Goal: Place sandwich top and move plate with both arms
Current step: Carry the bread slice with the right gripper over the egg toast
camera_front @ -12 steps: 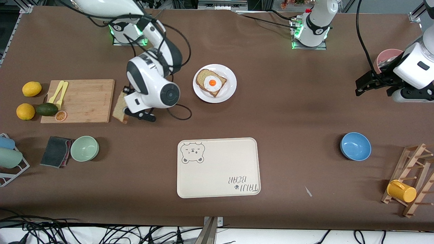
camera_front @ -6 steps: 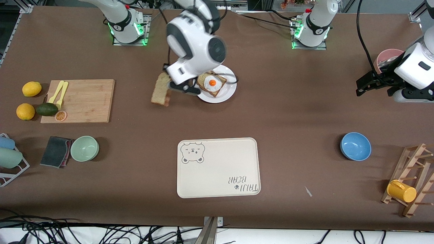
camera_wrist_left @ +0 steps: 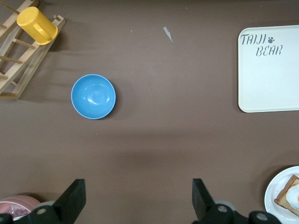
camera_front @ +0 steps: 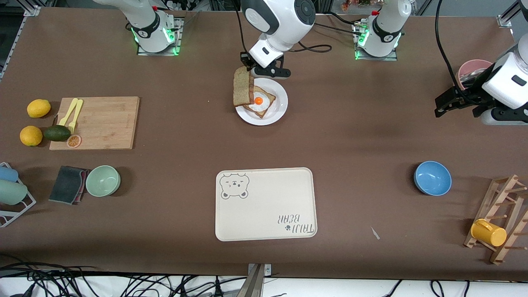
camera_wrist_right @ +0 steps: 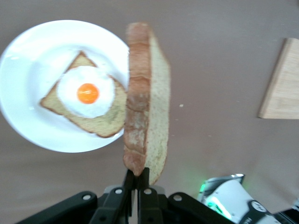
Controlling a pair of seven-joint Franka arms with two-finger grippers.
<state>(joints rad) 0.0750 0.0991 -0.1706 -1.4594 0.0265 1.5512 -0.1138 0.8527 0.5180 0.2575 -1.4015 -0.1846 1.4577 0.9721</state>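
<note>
My right gripper (camera_front: 247, 66) is shut on one crust end of the sandwich top (camera_front: 243, 87), a thick tan wholegrain slice hanging edge-on. The slice hangs over the rim of the white plate (camera_front: 279, 98) on the side toward the right arm's end. On the plate lies a bread slice with a fried egg (camera_front: 258, 102). The right wrist view shows the sandwich top (camera_wrist_right: 145, 93) pinched in my right gripper (camera_wrist_right: 138, 179), beside the egg slice (camera_wrist_right: 88, 100) on the plate (camera_wrist_right: 28, 60). My left gripper (camera_front: 443, 103) waits open over bare table at the left arm's end (camera_wrist_left: 138, 200).
A cream bear-print tray (camera_front: 266, 204) lies nearer the front camera than the plate. A cutting board (camera_front: 99, 122) with yellow forks, lemons and an avocado sits toward the right arm's end. A blue bowl (camera_front: 432, 177), pink bowl (camera_front: 470, 68) and mug rack (camera_front: 501, 218) stand toward the left arm's end.
The right arm lifted the sandwich top from beside the cutting board and carried it across to the plate's edge. The left arm has barely moved.
</note>
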